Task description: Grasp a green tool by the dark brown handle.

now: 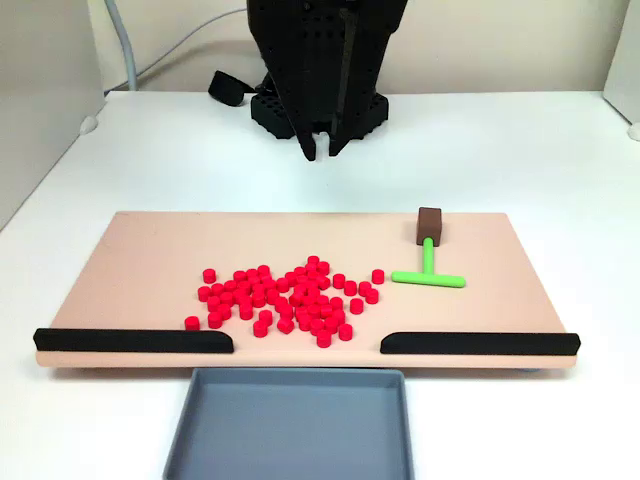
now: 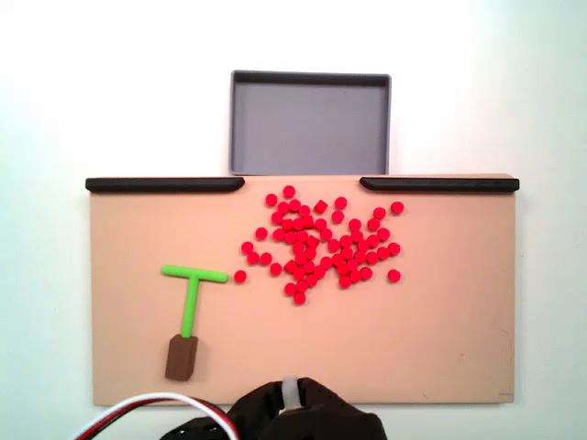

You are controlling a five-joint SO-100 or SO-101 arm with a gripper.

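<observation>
the green tool (image 1: 428,272) was seen lying flat on the tan board (image 1: 150,250), right of the red pieces (image 1: 285,295) in a fixed view, its dark brown handle (image 1: 430,226) at the far end. the gripper (image 1: 322,152) was held above the table behind the board, slightly parted, with nothing grasped.

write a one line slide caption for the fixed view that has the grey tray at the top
Green tool with brown handle lies left of red pieces on the board, grey tray beyond.
</observation>
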